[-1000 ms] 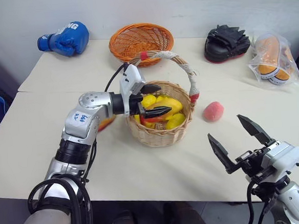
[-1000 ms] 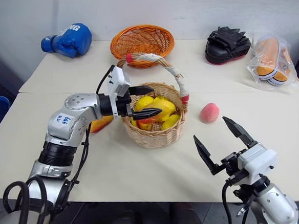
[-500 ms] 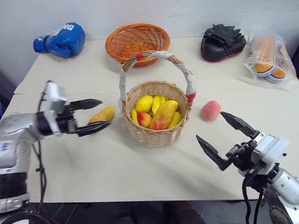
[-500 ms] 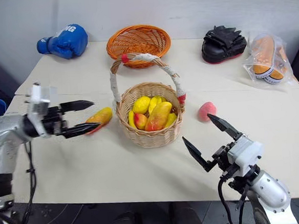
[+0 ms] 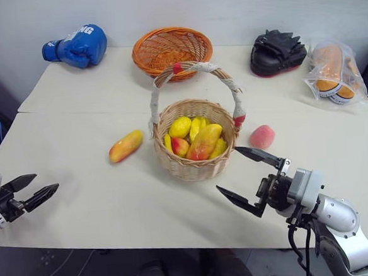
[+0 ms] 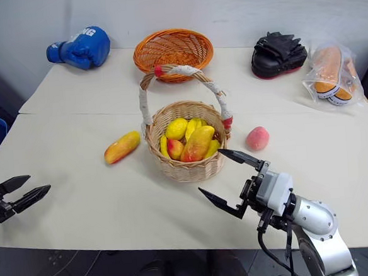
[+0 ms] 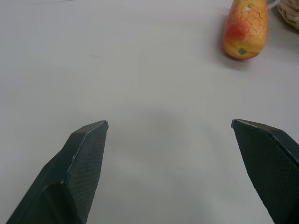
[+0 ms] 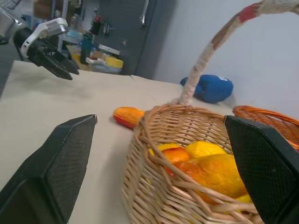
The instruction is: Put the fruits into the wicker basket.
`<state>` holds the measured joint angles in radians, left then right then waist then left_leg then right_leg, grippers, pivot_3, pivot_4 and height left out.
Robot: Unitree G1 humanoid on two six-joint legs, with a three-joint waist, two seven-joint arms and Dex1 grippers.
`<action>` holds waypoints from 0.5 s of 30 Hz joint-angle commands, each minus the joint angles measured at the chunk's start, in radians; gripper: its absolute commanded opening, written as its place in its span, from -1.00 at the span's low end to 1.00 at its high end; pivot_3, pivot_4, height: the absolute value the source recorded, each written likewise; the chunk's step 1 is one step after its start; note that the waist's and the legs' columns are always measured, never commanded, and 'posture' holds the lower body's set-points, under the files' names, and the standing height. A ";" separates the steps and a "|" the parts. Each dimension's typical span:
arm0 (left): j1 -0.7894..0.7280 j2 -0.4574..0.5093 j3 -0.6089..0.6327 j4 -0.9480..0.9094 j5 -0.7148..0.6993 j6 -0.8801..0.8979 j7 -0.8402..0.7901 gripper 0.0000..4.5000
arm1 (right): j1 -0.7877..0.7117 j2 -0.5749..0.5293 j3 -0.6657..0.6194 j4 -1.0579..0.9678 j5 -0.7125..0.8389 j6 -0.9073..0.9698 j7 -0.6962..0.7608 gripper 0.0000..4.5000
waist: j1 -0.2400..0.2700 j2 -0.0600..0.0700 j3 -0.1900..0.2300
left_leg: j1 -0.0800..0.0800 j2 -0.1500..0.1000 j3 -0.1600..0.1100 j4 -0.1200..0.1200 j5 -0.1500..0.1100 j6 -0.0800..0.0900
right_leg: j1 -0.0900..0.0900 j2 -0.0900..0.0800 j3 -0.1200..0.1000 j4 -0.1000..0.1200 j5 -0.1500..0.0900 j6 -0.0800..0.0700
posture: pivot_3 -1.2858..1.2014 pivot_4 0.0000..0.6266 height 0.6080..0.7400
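The wicker basket stands mid-table and holds several yellow and orange-red fruits. One mango lies on the table to its left, and a pink peach lies to its right. My left gripper hangs open and empty at the table's left front edge, far from the mango. In front of the basket and to its right, my right gripper is open and empty, pointing left toward the basket.
At the back stand an orange handleless basket, a blue boxing glove, a black pad and a bag of orange items. The white table has free room on its left half.
My left gripper has pulled out of the basket and swung far left to the table's front corner, leaving a mango inside. The right gripper turned left toward the basket.
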<state>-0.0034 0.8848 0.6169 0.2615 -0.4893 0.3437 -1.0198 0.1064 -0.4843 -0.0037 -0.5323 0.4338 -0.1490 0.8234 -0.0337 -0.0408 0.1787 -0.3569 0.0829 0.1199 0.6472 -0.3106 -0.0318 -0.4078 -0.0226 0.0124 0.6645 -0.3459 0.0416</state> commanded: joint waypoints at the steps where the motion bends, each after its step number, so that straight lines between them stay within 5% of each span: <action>1: -0.073 0.010 -0.053 -0.141 -0.074 0.102 0.009 0.98 | -0.009 0.009 -0.008 -0.032 0.028 -0.001 -0.015 1.00 | 0.006 -0.001 0.000 | 0.000 -0.001 0.000 0.000 0.000 0.001 | 0.000 -0.001 -0.002 0.000 0.000 0.000 | 0.03 -0.52 1.00; 8: -0.508 -0.039 -0.389 -0.020 0.086 0.120 0.054 0.98 | -0.045 0.019 -0.021 -0.005 0.001 -0.014 -0.045 1.00 | 0.008 -0.001 -0.001 | -0.001 -0.002 -0.001 0.001 0.002 0.001 | 0.003 -0.002 -0.005 0.000 0.001 0.001 | 0.03 -0.52 1.00; 15: -0.746 -0.132 -0.623 0.280 0.272 0.036 0.030 0.98 | -0.069 0.031 -0.025 0.021 -0.031 -0.026 -0.076 1.00 | -0.009 -0.001 -0.001 | -0.004 -0.001 0.004 0.002 0.007 -0.007 | -0.004 0.003 -0.003 0.000 0.001 0.002 | 0.03 -0.52 1.00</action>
<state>-0.7119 0.7418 0.0007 0.5003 -0.2497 0.4071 -0.9788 0.0388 -0.4597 -0.0088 -0.5007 0.4035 -0.1542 0.7615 -0.0425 -0.0414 0.1777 -0.3630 0.0821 0.1240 0.6491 -0.3032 -0.0396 -0.4133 -0.0183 0.0101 0.6645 -0.3450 0.0435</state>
